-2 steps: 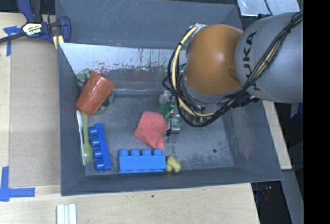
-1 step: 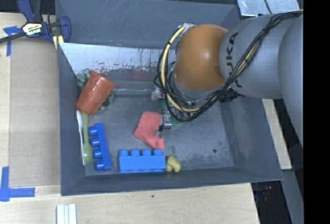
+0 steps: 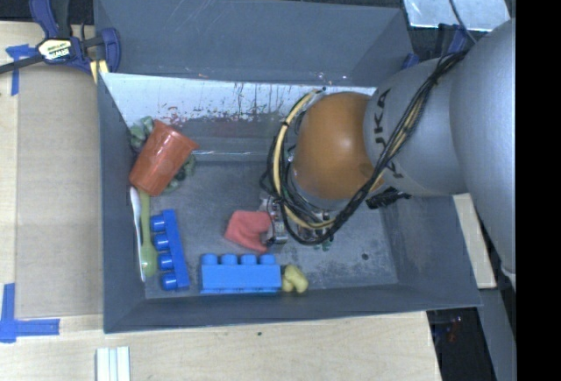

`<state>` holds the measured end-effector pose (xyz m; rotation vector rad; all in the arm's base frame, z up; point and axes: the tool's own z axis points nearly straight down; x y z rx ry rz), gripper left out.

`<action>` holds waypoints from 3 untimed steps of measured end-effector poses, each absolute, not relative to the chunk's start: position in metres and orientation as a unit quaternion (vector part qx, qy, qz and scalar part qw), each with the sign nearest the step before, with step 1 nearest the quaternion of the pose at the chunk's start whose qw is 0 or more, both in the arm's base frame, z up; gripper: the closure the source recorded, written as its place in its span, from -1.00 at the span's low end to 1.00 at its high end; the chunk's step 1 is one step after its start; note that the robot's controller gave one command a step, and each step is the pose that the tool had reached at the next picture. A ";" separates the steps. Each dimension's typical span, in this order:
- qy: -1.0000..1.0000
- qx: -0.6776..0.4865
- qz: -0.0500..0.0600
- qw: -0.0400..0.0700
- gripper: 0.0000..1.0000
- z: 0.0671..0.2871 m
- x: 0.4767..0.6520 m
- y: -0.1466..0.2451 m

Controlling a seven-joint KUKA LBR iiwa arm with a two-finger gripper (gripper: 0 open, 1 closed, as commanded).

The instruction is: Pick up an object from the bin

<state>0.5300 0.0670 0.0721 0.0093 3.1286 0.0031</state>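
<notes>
Along the lower wall of the grey metal bin [image 3: 263, 33] lies a long blue studded plastic brick [image 3: 238, 274], with a small yellow lump [image 3: 295, 280] at its right end. A second blue studded brick [image 3: 168, 250] and a pale yellow-green stick [image 3: 145, 241] crowd the lower left corner. The floor at lower right is bare. Mid-frame, the gripper [image 3: 274, 229] sits low under the arm's orange wrist cover [image 3: 329, 151], right against a crumpled red soft piece [image 3: 248, 230]. I cannot tell whether it is open or gripping. At upper left, an orange plastic cup [image 3: 160, 160] lies tipped.
</notes>
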 end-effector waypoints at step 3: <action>1.000 0.000 0.000 0.002 1.00 0.194 0.521 0.066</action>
